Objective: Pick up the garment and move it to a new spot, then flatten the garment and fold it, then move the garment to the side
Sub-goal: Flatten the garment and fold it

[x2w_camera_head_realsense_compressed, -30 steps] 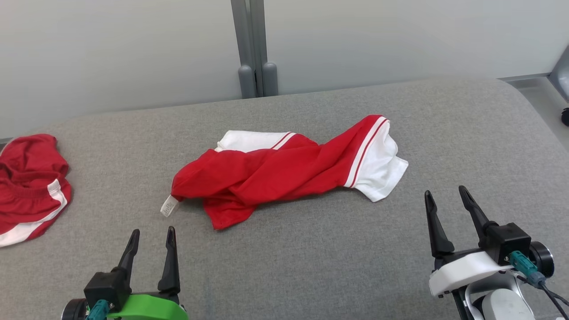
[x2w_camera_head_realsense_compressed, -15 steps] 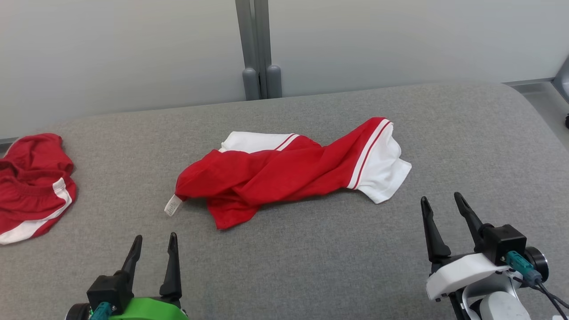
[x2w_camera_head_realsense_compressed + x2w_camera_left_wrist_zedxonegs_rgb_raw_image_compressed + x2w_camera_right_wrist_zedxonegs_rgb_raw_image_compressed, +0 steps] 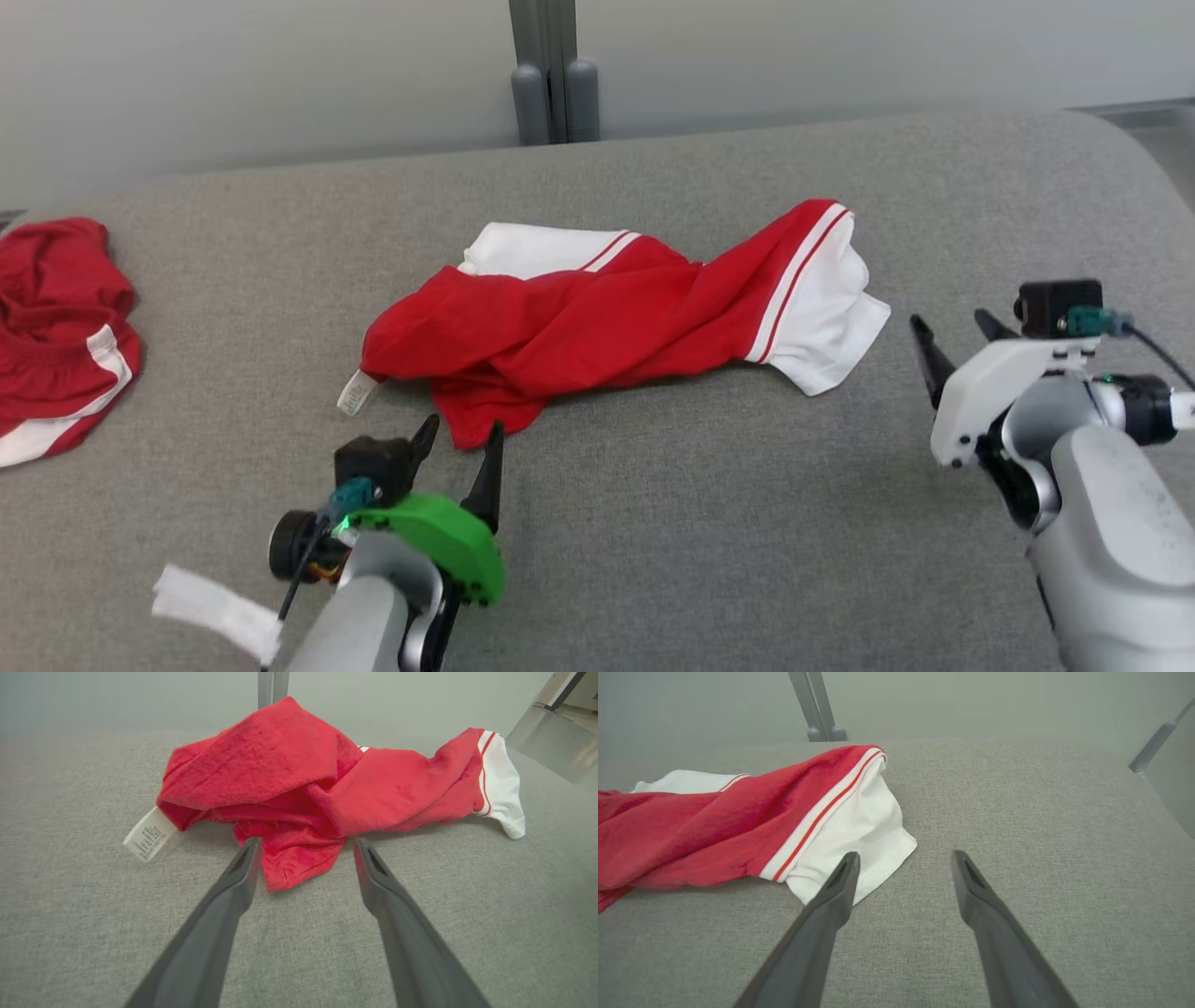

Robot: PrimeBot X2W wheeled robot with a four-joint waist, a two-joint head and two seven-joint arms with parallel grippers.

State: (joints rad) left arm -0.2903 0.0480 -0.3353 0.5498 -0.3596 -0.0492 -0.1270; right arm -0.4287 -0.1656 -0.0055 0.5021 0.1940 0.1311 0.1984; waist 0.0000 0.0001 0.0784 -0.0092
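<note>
Left gripper [image 3: 463, 426] and right gripper [image 3: 949, 325] gape wide; the left should pinch the red-and-white garment [image 3: 597, 327] corner lying between its fingertips

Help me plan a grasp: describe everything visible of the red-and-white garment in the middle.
The garment is soft red fabric with white, red-striped ends, twisted and crumpled, lying across the grey padded surface. A white label sticks out at its left end. The open left gripper brackets its near red corner; contact unclear.
</note>
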